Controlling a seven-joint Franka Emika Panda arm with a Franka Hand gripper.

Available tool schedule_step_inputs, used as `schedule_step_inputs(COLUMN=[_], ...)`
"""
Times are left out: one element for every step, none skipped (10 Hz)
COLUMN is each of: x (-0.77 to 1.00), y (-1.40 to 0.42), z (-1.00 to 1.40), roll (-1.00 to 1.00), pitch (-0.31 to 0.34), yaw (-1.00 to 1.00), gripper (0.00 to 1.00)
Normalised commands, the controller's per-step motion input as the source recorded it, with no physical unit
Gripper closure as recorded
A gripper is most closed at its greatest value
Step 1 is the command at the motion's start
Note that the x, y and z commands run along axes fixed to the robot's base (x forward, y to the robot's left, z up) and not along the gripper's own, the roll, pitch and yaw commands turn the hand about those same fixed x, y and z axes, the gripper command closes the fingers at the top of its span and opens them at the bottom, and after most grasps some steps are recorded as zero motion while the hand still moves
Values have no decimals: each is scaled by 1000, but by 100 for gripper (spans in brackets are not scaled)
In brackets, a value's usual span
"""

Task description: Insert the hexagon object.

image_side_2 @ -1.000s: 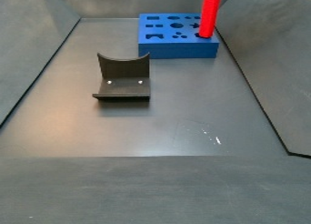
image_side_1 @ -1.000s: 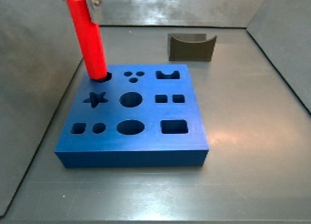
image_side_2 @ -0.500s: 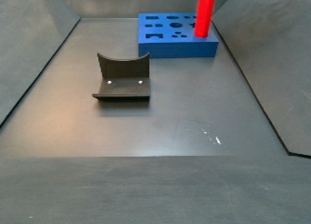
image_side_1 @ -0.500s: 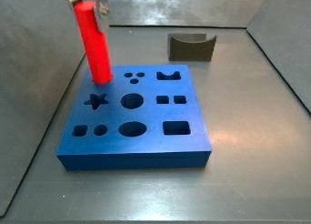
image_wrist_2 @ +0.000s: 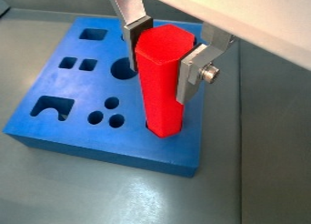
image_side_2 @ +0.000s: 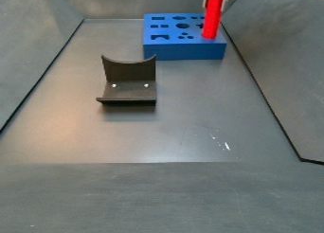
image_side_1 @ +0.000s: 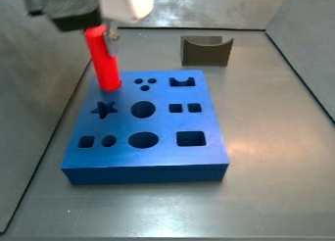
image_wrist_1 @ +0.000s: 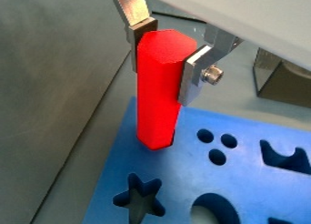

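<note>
In a wrist view I see the gripper (image_wrist_1: 165,53) clamped on the top of the hexagon object (image_wrist_1: 158,91), one silver finger (image_wrist_1: 134,11) flat on one face and the other on the opposite face, so the jaws are closed on the rod. The rod stands upright with its lower end at the corner of the blue block (image_wrist_1: 243,178), beside a star-shaped hole (image_wrist_1: 141,195) and three small round holes. Beyond the block stands the dark grey curved-top block (image_wrist_1: 282,82).

In the other wrist picture the gripper (image_wrist_2: 165,55) holds the same red hexagon object (image_wrist_2: 162,80), whose foot sits in a hole near the edge of the blue block (image_wrist_2: 85,100). I cannot tell how deep it sits.

In a side view the gripper (image_side_1: 100,29) is above the far left corner of the blue block (image_side_1: 157,152), with the hexagon object (image_side_1: 102,59) hanging from it, leaning slightly, its foot at the corner hole. The dark grey curved-top block (image_side_1: 207,50) is well apart, at the back of the table (image_side_1: 275,118).

In the other side picture the hexagon object (image_side_2: 213,17) rises from the right end of the blue block (image_side_2: 184,45) at the far end of the table (image_side_2: 165,152); the gripper is mostly cut off at the frame edge. The dark grey curved-top block (image_side_2: 127,81) lies nearer the camera.
</note>
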Motion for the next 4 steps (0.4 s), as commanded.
schedule_step_inputs(x=[-306,-306,-20,0], y=[0,0,0,0], z=[-700,-374,-54,0], roll=[154,23,-47,0], pitch=[-231,-264,-123,0], yaw=[-37,-40,0,0], gripper=[100,100,100,100])
